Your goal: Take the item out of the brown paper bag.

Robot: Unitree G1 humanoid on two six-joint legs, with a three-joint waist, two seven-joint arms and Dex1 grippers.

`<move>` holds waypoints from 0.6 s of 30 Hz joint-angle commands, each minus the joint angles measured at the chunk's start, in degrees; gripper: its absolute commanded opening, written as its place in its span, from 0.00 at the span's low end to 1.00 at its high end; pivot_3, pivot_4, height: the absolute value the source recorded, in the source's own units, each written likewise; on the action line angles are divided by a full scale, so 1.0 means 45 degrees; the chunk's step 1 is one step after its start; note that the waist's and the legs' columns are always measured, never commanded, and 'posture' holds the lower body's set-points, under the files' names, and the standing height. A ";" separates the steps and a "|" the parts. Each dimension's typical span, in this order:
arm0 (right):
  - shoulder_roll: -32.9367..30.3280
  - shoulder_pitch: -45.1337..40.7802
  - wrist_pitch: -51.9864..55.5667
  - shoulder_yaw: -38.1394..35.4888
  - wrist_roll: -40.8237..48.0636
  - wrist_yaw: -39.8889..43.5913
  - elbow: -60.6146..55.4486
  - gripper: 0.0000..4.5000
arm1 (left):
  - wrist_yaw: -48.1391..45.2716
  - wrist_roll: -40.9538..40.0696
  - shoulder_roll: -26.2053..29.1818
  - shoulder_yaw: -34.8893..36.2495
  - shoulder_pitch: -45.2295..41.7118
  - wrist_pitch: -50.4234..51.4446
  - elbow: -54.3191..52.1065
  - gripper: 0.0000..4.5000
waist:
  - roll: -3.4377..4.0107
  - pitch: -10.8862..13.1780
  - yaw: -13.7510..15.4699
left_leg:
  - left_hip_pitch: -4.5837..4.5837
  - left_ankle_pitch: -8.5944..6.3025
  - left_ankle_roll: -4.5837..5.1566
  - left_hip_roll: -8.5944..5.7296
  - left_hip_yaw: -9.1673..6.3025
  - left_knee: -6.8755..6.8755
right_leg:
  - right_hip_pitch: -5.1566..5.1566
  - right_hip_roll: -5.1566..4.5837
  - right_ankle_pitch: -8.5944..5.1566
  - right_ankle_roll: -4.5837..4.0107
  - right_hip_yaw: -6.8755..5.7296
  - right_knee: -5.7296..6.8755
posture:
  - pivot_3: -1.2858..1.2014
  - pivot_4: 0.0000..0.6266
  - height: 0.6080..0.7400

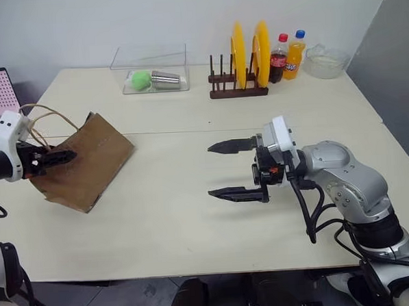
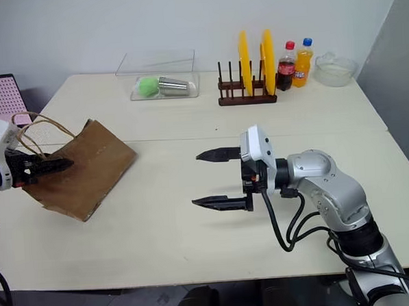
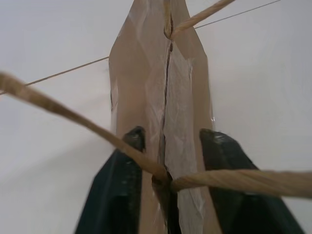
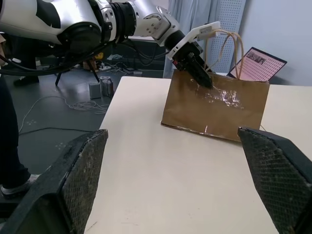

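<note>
Cream table by white wall; left jaws closing on brown paper bag, right jaws apart.

Bare table lies between the brown paper bag and right gripper — bag's mouth nearly flat.

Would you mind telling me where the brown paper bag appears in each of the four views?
Left eye view: bag at the table's left, the left gripper closing on its upper edge.
Right eye view: bag at left again.
Left wrist view: bag seen edge-on, up the centre between the fingers.
Right wrist view: bag upper centre-right.
Shared landmark: the tan handles.
</note>
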 commanded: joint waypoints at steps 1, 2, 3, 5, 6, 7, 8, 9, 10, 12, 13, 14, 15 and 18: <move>-0.0085 -0.0221 0.0004 -0.0340 0.0339 -0.0041 -0.0571 1.00 | -0.0182 0.0205 -0.0045 0.0032 -0.0394 -0.0324 0.0057 0.12 | -0.0001 0.0000 0.0004 | 0.0000 0.0000 0.0000 0.0000 -0.0001 0.0001 | 0.0000 0.0000 0.0000 0.0000 0.0000 0.0001 | 0.52 0.24 1.00; -0.0115 -0.0170 0.0024 -0.0358 0.0348 -0.0063 -0.0622 1.00 | -0.0240 0.0247 -0.0062 0.0040 -0.0426 -0.0373 0.0078 0.04 | 0.0000 0.0000 0.0004 | 0.0000 0.0000 0.0000 0.0000 -0.0001 0.0002 | 0.0000 0.0000 0.0000 0.0000 -0.0001 0.0003 | 0.52 0.24 1.00; -0.0135 -0.0136 0.0036 -0.0369 0.0355 -0.0078 -0.0656 1.00 | -0.0283 0.0281 -0.0073 0.0048 -0.0454 -0.0411 0.0101 0.00 | 0.0000 0.0000 0.0005 | 0.0000 0.0000 0.0000 0.0000 -0.0001 0.0002 | 0.0000 0.0000 0.0000 0.0000 0.0000 0.0003 | 0.52 0.24 1.00; -0.0202 -0.0028 0.0068 -0.0406 0.0376 -0.0106 -0.0747 1.00 | -0.0376 0.0346 -0.0083 0.0062 -0.0586 -0.0479 0.0113 0.00 | -0.0001 0.0000 0.0005 | 0.0000 0.0000 0.0000 0.0000 -0.0002 0.0003 | 0.0000 0.0000 0.0000 0.0000 -0.0001 0.0003 | 0.52 0.24 1.00; -0.0249 0.0028 0.0083 -0.0429 0.0381 -0.0109 -0.0786 1.00 | -0.0420 0.0377 -0.0089 0.0068 -0.0689 -0.0535 0.0094 0.00 | -0.0001 0.0000 0.0008 | 0.0000 0.0000 0.0000 0.0000 -0.0001 0.0004 | 0.0001 0.0000 0.0001 0.0000 0.0000 0.0003 | 0.52 0.24 1.00; -0.0322 0.0117 0.0112 -0.0476 0.0397 -0.0120 -0.0842 1.00 | -0.0549 0.0385 -0.0102 0.0055 -0.0891 -0.0540 -0.0008 0.00 | -0.0002 -0.0001 0.0023 | -0.0001 0.0000 0.0000 0.0000 -0.0002 0.0004 | 0.0001 0.0000 0.0001 0.0000 -0.0001 0.0003 | 0.52 0.24 1.00; -0.0376 0.0174 0.0129 -0.0506 0.0416 -0.0133 -0.0880 1.00 | -0.0647 0.0399 -0.0114 0.0048 -0.1036 -0.0541 -0.0070 0.00 | -0.0006 -0.0002 0.0045 | -0.0002 0.0000 0.0000 0.0000 -0.0004 0.0005 | 0.0001 0.0000 0.0001 0.0000 -0.0003 0.0003 | 0.52 0.24 1.00; -0.0488 0.0344 0.0169 -0.0567 0.0452 -0.0168 -0.0997 1.00 | -0.0857 0.0424 -0.0141 -0.0042 -0.1268 -0.0555 -0.0328 0.00 | -0.0007 -0.0003 0.0056 | -0.0004 0.0000 0.0000 0.0000 -0.0006 0.0006 | 0.0001 0.0000 0.0001 0.0000 -0.0007 0.0001 | 0.52 0.24 1.00; -0.0606 0.0553 0.0237 -0.0643 0.0505 -0.0217 -0.1148 1.00 | -0.1105 0.0413 -0.0193 -0.0139 -0.1543 -0.0502 -0.0623 0.00 | -0.0012 -0.0003 0.0087 | -0.0006 0.0000 0.0000 -0.0001 -0.0006 0.0007 | 0.0002 0.0000 0.0001 0.0000 -0.0007 0.0002 | 0.52 0.24 1.00; -0.0791 0.1074 0.0464 -0.0817 0.0700 -0.0430 -0.1559 1.00 | -0.1473 0.0466 -0.0367 -0.0355 -0.2151 -0.0509 -0.1059 0.00 | -0.0047 -0.0008 0.0134 | -0.0023 0.0000 0.0000 -0.0002 -0.0024 0.0015 | 0.0002 0.0000 0.0002 0.0000 -0.0026 -0.0002 | 0.52 0.24 1.00; -0.0837 0.1296 0.0568 -0.0870 0.0814 -0.0576 -0.1751 1.00 | -0.1615 0.0472 -0.0468 -0.0415 -0.2390 -0.0472 -0.1193 0.00 | -0.0053 -0.0009 0.0136 | -0.0041 0.0000 0.0000 -0.0002 -0.0032 0.0023 | 0.0001 -0.0001 0.0008 -0.0009 -0.0034 -0.0006 | 0.52 0.24 1.00; -0.0882 0.1501 0.0630 -0.0884 0.0876 -0.0713 -0.1938 1.00 | -0.1840 0.0474 -0.0559 -0.0490 -0.2549 -0.0493 -0.1356 0.00 | -0.0060 -0.0006 0.0130 | -0.0062 0.0000 -0.0001 -0.0003 -0.0039 0.0030 | -0.0008 -0.0002 0.0019 -0.0025 -0.0040 -0.0008 | 0.52 0.24 1.00; -0.0929 0.1808 0.0685 -0.0879 0.0877 -0.0883 -0.2191 1.00 | -0.2108 0.0459 -0.0720 -0.0614 -0.2752 -0.0457 -0.1620 0.00 | -0.0061 -0.0005 0.0101 | -0.0081 0.0001 -0.0001 -0.0003 -0.0042 0.0041 | -0.0017 -0.0003 0.0036 -0.0050 -0.0042 -0.0011 | 0.52 0.24 1.00; -0.1020 0.2584 0.0747 -0.0838 0.0643 -0.1412 -0.2722 1.00 | -0.2584 0.0519 -0.1273 -0.0955 -0.3315 -0.0476 -0.1997 0.00 | -0.0062 -0.0005 0.0074 | -0.0090 0.0001 -0.0002 -0.0009 -0.0038 0.0043 | -0.0024 -0.0006 0.0038 -0.0049 -0.0038 -0.0016 | 0.52 0.24 1.00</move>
